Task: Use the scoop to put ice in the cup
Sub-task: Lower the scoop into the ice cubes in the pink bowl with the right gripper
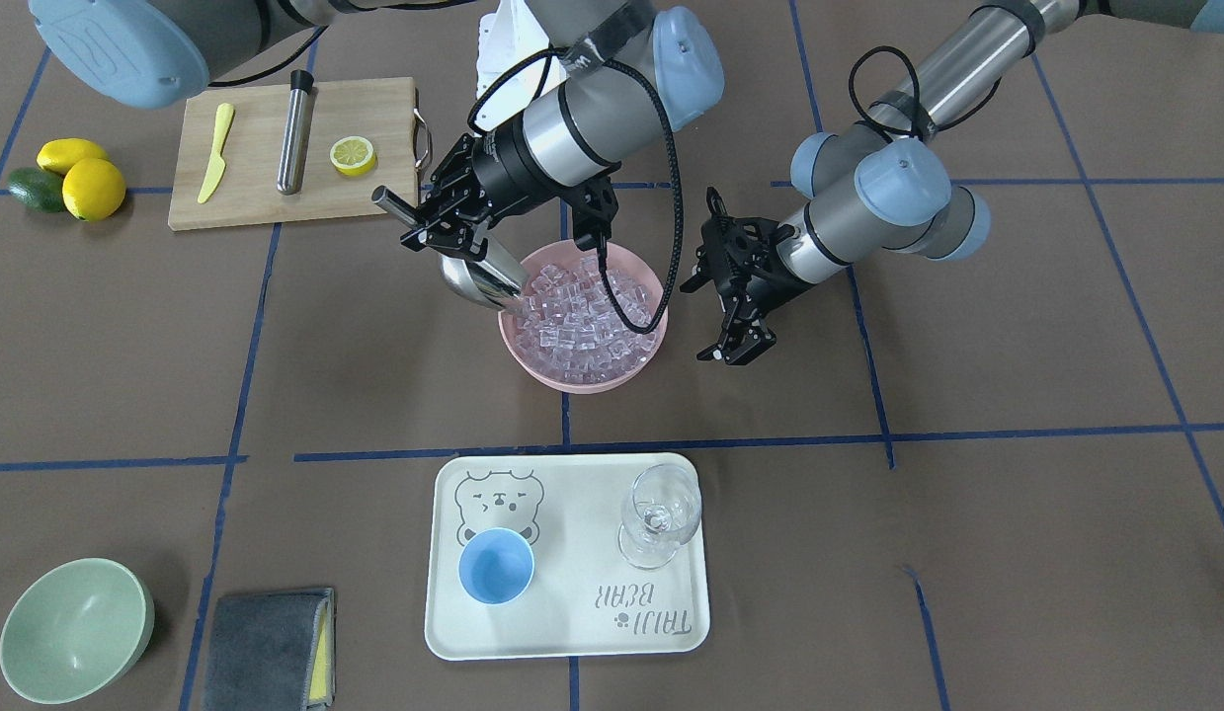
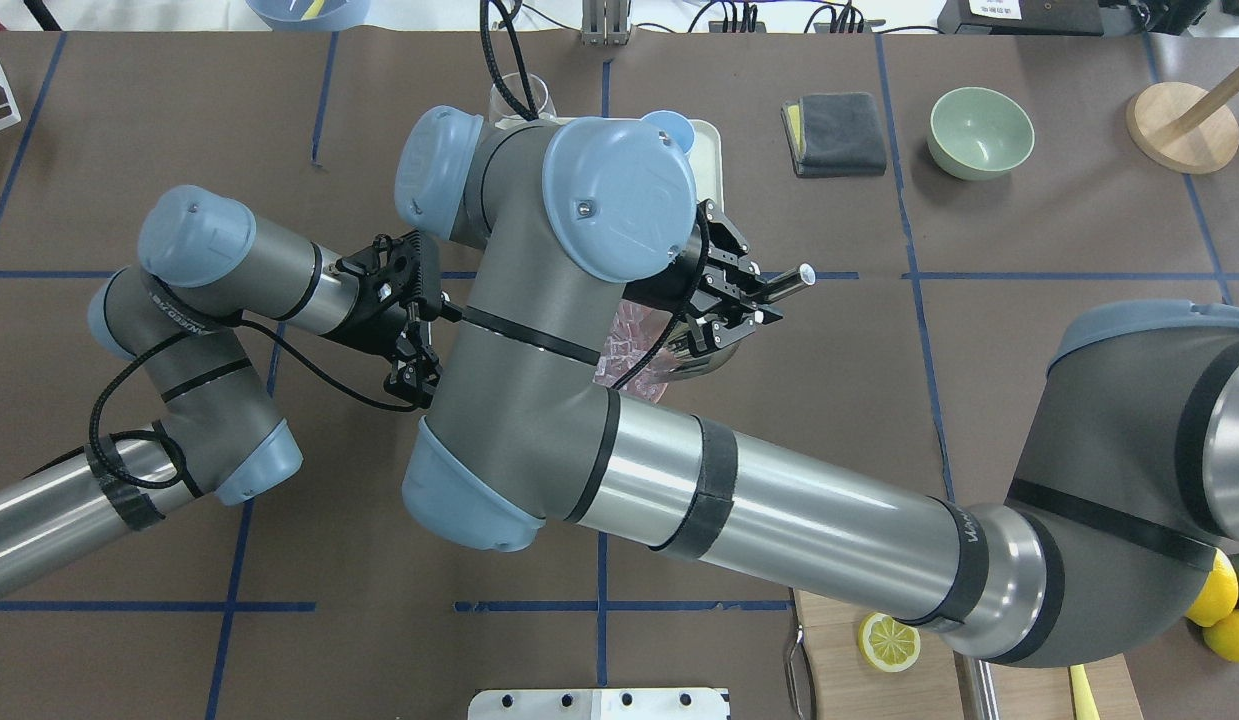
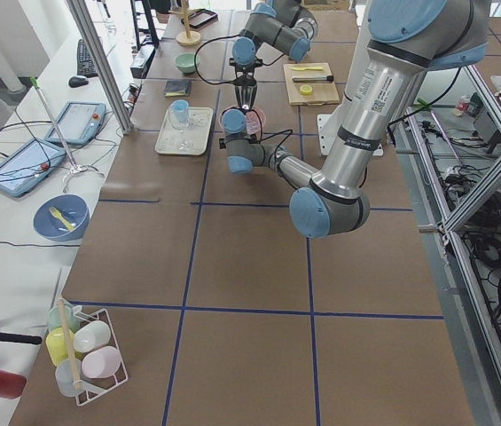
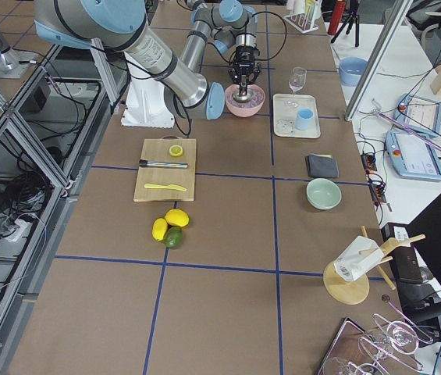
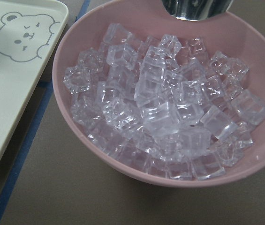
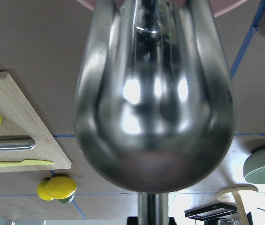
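The ice [image 1: 584, 318] is a heap of clear cubes in a pink bowl [image 1: 572, 378]; it fills the left wrist view [image 5: 160, 108]. My right gripper [image 1: 444, 229] is shut on the rod handle of the steel scoop [image 1: 476, 280]. The scoop is tilted down, its trough at the bowl's rim on the cutting-board side. It fills the right wrist view [image 6: 153, 93], and its tip shows in the left wrist view [image 5: 195, 8]. My left gripper [image 1: 737, 346] is open and empty beside the bowl's other side. The light-blue cup [image 1: 496, 565] stands empty on a white tray [image 1: 572, 632].
A clear wine glass [image 1: 659, 513] stands on the tray beside the cup. A cutting board [image 1: 374, 109] holds a yellow knife, a steel cylinder [image 1: 295, 128] and a lemon half. Lemons [image 1: 90, 186], a green bowl [image 1: 73, 629] and a grey cloth [image 1: 268, 647] lie around.
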